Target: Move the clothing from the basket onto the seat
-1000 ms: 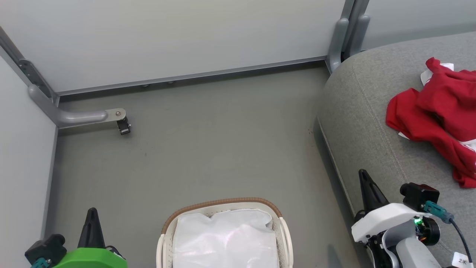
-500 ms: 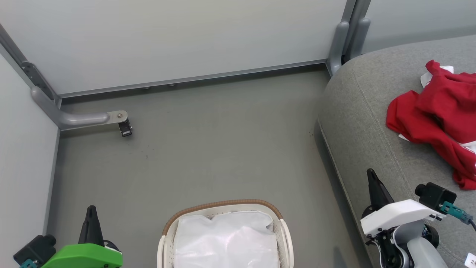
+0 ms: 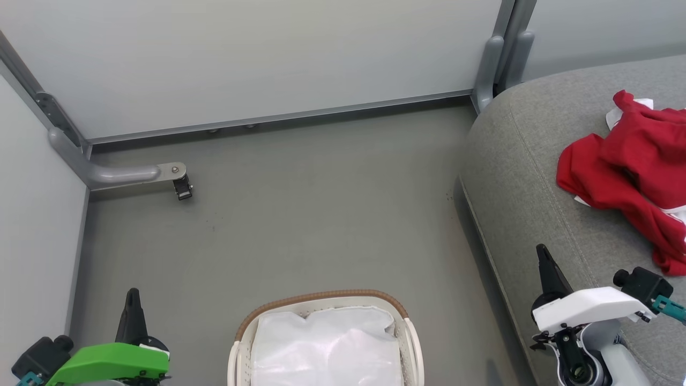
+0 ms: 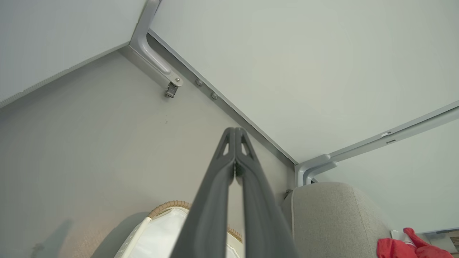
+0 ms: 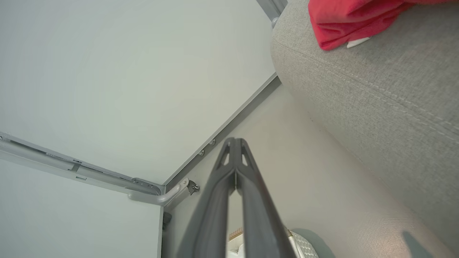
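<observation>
Head view, change over one second. The right hand [image 3: 542,252] has drifted to the right along the edge of the seat [image 3: 536,177], and the left hand [image 3: 132,295] has edged left. The basket [image 3: 321,295] and floor sit slightly lower in frame (a camera shift, not their own motion).

Bright green shell [image 3: 110,362] on the left wrist, white shell [image 3: 587,310] on the right. Small black camera [image 3: 643,284] with a teal plug [image 3: 670,310] beside each shell. Long, thin, dark jaws, pointed at the tips, with little three-corner holes.
</observation>
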Controlling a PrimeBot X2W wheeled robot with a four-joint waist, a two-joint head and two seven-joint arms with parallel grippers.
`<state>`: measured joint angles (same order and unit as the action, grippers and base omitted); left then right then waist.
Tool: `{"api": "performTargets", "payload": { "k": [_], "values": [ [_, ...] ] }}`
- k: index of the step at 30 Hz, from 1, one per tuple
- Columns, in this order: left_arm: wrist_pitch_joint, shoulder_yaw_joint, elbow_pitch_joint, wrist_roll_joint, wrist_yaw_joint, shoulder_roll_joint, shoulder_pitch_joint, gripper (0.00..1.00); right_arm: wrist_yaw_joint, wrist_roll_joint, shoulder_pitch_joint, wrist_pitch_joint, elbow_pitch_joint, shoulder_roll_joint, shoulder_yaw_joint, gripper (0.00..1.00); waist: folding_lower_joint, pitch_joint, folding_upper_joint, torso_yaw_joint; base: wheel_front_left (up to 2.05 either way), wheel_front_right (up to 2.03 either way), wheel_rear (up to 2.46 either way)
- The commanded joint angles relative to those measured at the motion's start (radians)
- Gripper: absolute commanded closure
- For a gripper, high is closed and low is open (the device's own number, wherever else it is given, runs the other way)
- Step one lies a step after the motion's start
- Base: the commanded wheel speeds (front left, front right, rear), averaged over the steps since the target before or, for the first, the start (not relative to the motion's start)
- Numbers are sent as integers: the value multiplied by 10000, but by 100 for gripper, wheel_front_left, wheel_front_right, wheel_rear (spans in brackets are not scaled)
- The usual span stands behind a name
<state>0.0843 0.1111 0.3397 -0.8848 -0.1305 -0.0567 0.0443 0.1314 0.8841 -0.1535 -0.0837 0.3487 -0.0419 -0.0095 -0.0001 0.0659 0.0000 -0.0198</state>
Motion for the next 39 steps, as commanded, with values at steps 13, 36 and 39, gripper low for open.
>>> {"api": "performTargets", "payload": {
  "k": [13, 36, 39],
  "values": [
    [-461, 30, -322, -1734, -2, -31, 375, 100, -6, 1722, 115, 472, -354, -67, -274, 100, 1, -103, 0, 33, 0, 0, 0],
    [-1078, 38, -586, -3938, -2, 4, 516, 100, -7, 3936, 262, 1078, -646, -84, -591, 100, 1, -275, 0, 87, 0, 0, 0],
    [-1147, 39, -621, -4185, -2, 8, 539, 100, -7, 4177, 284, 1145, -677, -85, -625, 100, 1, -296, 0, 94, 0, 0, 0]
  ]
}}
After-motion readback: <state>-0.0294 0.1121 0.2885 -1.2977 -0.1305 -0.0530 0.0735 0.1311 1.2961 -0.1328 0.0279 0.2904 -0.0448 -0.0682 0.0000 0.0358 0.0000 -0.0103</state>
